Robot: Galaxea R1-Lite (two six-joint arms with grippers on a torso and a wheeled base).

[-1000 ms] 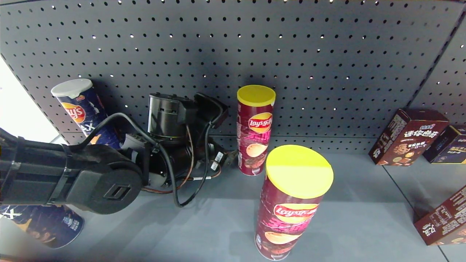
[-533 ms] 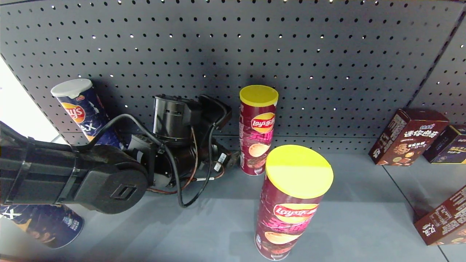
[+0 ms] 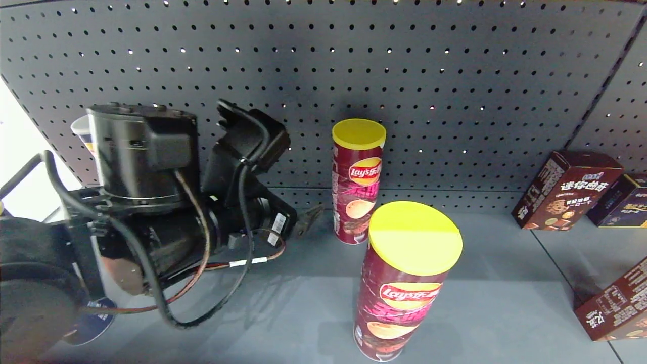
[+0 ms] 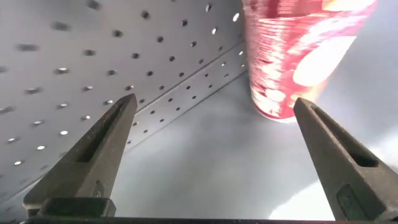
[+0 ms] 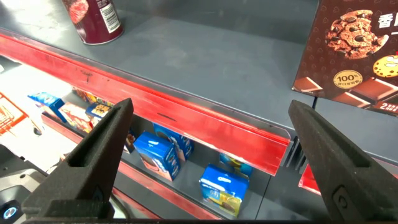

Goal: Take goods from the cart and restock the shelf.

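Left wrist view: tapered claw (image 4: pixel 214 102) spread; glossy cylindrical can (image 4: pixel 292 62).

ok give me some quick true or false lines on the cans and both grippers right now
1. The left gripper is open and holds nothing. True.
2. The back can and the front can both have white lids. False: both lids are yellow.
3. The back can stands upright close to the pegboard. True.
4. The right gripper is shut on a brown box. False: it is open and empty, and the box stands on the shelf.
5. The front can lies on its side. False: it stands upright.
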